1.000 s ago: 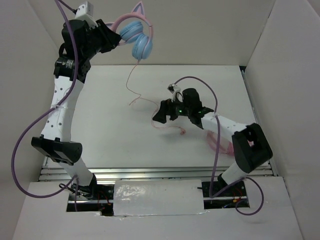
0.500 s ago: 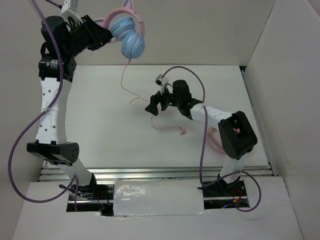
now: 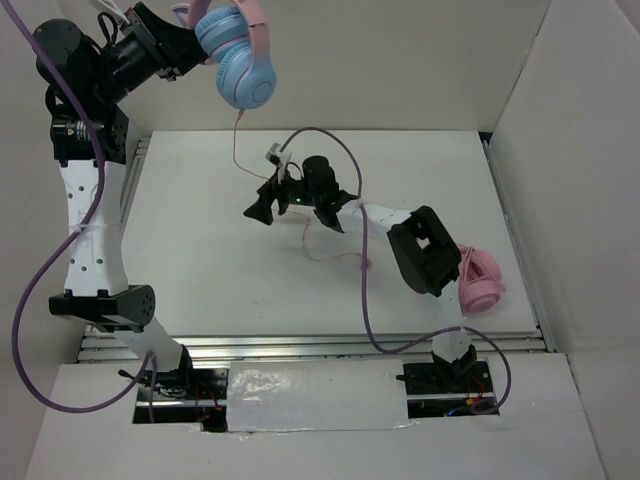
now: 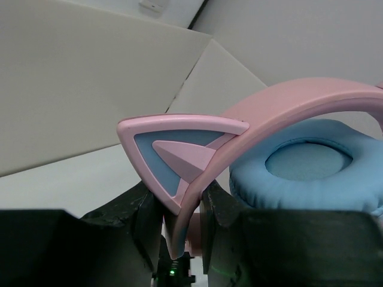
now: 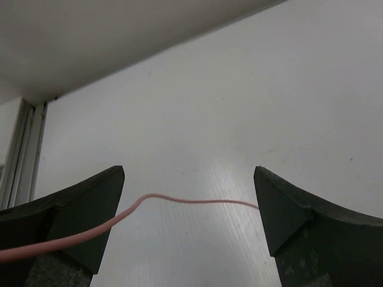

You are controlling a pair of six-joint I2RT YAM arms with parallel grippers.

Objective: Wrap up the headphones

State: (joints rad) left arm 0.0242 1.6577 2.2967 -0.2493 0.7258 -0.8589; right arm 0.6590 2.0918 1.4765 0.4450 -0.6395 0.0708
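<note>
Right gripper (image 5: 188, 230) fingers spread wide well above the table (image 5: 287, 89), thin pink cable (image 5: 179, 200) crossing the gap between them, and farther back the left gripper (image 4: 179, 230) pinches narrow on the pink headband (image 4: 287, 113), headphones (image 3: 240, 60) hanging high off its fingertips.

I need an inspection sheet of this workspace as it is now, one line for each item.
Surface: white table, flat.
Job's things: headphones lifted above the far left corner.
Clutter: all-pink headphones beside the right arm, near the right edge.
Hands: left hand shut on the headband; right hand open, the cable between its fingers.
Cables: thin pink cable hangs from the headphones to the table; purple arm cables loop by both arms.
Surroundings: white walls.
</note>
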